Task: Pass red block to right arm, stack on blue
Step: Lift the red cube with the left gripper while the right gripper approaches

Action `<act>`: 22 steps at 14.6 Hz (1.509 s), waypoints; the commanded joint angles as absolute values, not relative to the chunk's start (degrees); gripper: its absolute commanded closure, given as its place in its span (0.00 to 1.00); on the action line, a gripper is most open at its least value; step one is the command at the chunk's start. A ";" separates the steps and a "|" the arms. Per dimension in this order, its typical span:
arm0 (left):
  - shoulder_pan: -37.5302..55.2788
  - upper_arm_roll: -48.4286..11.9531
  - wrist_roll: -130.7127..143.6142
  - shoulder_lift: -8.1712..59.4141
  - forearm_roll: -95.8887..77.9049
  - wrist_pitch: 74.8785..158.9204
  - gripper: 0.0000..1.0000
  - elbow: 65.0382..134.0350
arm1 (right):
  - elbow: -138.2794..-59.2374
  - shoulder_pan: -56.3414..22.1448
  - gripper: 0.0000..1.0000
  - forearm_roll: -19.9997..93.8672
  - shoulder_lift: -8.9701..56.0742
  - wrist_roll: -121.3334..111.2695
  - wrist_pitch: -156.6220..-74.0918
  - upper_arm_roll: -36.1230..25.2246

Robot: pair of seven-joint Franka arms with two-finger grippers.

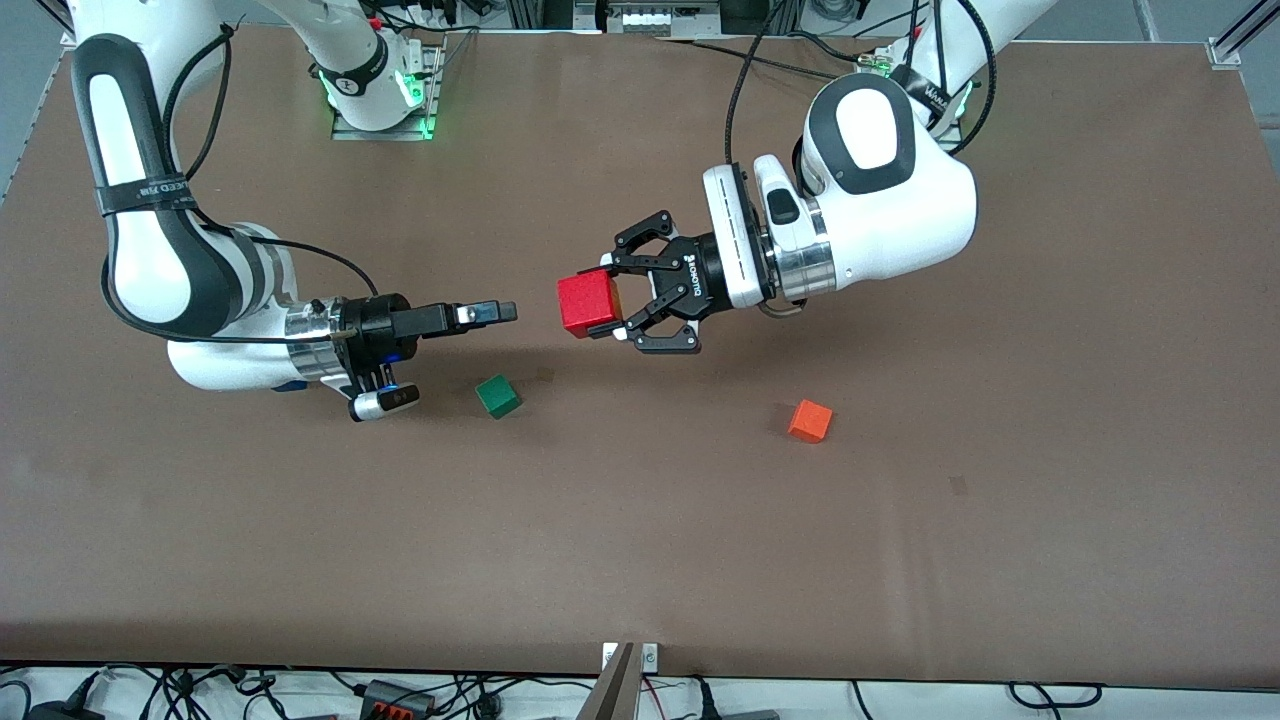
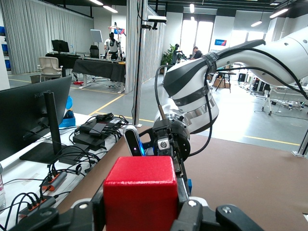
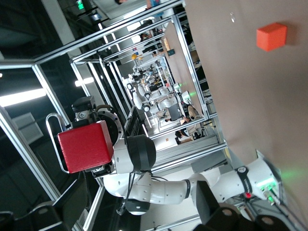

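Observation:
My left gripper [image 1: 612, 300], a black claw, is shut on the red block [image 1: 588, 303] and holds it in the air over the middle of the table. The block fills the bottom of the left wrist view [image 2: 139, 195], clamped on both sides. My right gripper [image 1: 505, 312] points at the block from a short gap away, at about the same height. Its grey fingers stand wide apart in the right wrist view, with the red block [image 3: 86, 146] ahead of them. Only a sliver of the blue cube [image 1: 288, 386] shows under the right arm.
A green cube [image 1: 497, 396] lies on the brown table [image 1: 640, 560] under the gap between the grippers, nearer the front camera. An orange cube [image 1: 810, 421] lies toward the left arm's end and also shows in the right wrist view [image 3: 272, 36].

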State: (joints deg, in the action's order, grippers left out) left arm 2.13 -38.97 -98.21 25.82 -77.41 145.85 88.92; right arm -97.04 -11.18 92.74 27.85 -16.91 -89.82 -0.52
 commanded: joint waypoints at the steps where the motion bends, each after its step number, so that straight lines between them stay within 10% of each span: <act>1: 2.81 -39.46 -100.90 25.22 -79.72 148.96 0.99 89.82 | -94.66 -12.65 0.00 94.57 29.27 -21.79 -89.30 -0.62; 22: 3.69 -39.46 -100.99 25.66 -79.72 149.94 0.99 89.82 | -87.80 -19.42 0.00 103.08 31.03 -14.59 -97.38 -0.70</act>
State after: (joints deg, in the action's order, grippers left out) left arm 3.66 -39.03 -98.37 25.92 -77.50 148.66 89.59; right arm -89.50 -18.42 101.02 30.29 -15.80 -96.47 -0.51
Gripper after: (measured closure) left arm 0.445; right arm 0.000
